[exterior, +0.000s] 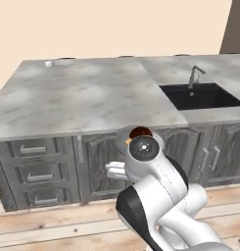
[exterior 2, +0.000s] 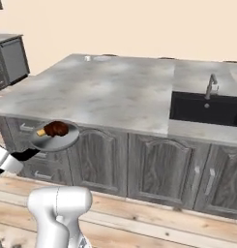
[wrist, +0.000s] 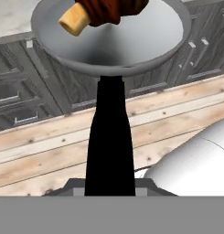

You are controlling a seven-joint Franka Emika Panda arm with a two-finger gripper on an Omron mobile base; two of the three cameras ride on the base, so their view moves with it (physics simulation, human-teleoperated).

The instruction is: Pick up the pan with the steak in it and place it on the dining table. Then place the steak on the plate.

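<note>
Nearest the hand camera, the pan's black handle [wrist: 109,141] is seen running straight up from the gripper [wrist: 109,189], which is clamped shut on the handle's near end. The pan [exterior 2: 54,136] is held in the air, level, in front of the grey drawers [exterior: 36,171] and clear of the bench [exterior 2: 100,92]; in the right base view its far rim is seen just below the bench's front edge, whether touching cannot be told. The steak [exterior 2: 56,128] is seen lying inside the pan, toward the far side of the bowl, with its tan patch [wrist: 74,19] pointing to the left in the hand view. In the left base view the steak [exterior: 140,133] is partly covered by the arm's wrist joint.

Open wooden floor [wrist: 49,141] is noted under the pan and along the cabinet fronts. The marble bench top is largely bare; a small cup [exterior: 49,63] and a pale plate [exterior: 65,62] are set near its far left edge. A black sink [exterior: 200,95] with a faucet [exterior: 194,76] is set into the right part of the bench, well apart from the pan.
</note>
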